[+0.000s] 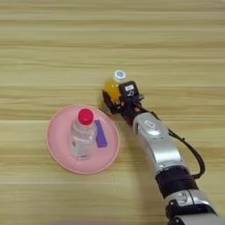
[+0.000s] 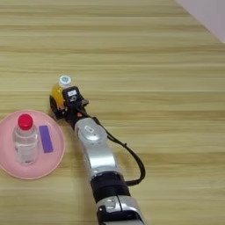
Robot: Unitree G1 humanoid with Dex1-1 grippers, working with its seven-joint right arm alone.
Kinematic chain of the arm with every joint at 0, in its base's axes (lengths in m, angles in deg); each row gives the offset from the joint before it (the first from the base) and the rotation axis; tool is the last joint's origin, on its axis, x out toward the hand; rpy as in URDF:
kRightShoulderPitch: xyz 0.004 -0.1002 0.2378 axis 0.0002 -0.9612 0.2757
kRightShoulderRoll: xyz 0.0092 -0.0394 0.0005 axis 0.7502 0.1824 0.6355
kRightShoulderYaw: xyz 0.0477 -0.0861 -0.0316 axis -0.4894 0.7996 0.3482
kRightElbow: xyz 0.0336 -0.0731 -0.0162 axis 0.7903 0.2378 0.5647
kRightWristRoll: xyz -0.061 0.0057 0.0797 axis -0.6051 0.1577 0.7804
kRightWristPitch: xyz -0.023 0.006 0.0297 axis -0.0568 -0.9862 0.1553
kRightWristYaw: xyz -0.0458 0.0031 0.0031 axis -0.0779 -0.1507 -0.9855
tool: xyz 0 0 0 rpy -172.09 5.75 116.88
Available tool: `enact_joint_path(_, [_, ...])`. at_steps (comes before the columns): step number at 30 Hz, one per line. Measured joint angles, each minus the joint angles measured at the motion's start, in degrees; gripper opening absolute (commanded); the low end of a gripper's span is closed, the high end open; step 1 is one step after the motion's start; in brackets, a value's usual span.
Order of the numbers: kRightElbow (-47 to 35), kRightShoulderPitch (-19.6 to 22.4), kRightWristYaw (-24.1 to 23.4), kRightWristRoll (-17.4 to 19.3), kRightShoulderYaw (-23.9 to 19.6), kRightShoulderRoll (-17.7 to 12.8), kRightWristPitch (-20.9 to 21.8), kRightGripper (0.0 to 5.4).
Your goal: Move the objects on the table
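Black end effector (image 1: 112,97) fingers clamped either side of orange-drink bottle (image 1: 113,87), beside pink plate (image 1: 59,149)

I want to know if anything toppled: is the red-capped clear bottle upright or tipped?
Upright: the clear bottle stands on the pink plate, its red cap on top.

Silver forearm (image 1: 159,145), black wrist collar, looping black cable (image 2: 132,160), black gripper (image 1: 115,97).
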Motion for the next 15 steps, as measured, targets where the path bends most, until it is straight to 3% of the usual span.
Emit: enact_joint_path(15, [4.6, 1.5, 0.0, -1.2, 0.0, 0.0, 4.6, 3.46])
